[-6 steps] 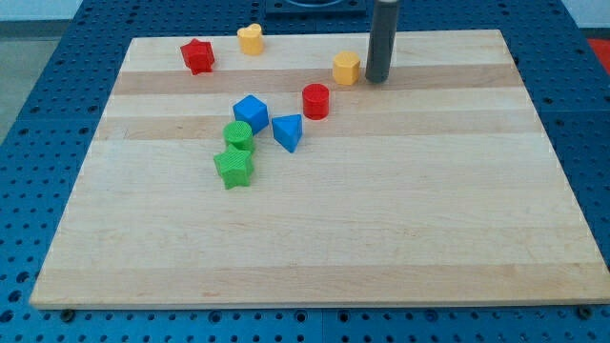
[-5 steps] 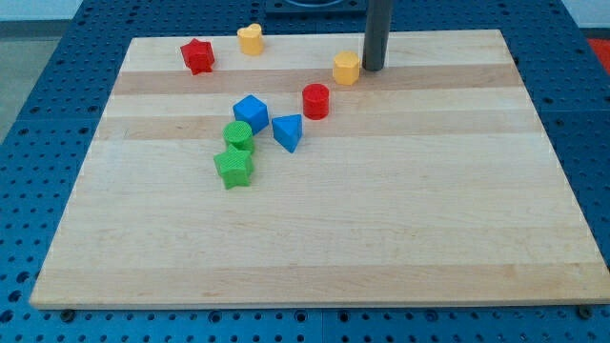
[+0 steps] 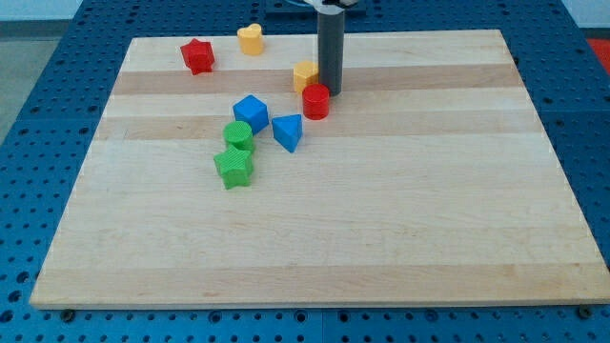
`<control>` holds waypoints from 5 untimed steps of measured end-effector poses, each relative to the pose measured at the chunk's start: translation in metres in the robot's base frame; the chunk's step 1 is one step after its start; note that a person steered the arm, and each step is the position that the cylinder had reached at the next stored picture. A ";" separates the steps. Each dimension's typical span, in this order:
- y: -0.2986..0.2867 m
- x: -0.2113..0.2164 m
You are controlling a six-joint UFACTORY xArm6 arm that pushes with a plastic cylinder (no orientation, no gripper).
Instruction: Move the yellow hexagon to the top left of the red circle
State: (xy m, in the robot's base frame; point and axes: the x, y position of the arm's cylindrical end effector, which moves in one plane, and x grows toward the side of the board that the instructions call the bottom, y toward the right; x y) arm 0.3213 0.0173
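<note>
Currently my tip (image 3: 330, 91) stands beside the yellow hexagon block (image 3: 305, 75).
Tip touches hexagon's right side, just above the red circle block (image 3: 315, 100); no fingers exist.

The yellow hexagon (image 3: 305, 75) lay flat on the bench, just up-left of the red circle (image 3: 315, 100), a short upright cylinder, the two almost touching, near the view's top middle.

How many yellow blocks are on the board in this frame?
2. A yellow hexagon sits just up-left of the red circle, against my tip on its left. A yellow heart-like block sits near the view's top edge. None looks hidden.
</note>
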 end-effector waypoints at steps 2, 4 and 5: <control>-0.010 -0.020; -0.027 -0.043; -0.027 -0.046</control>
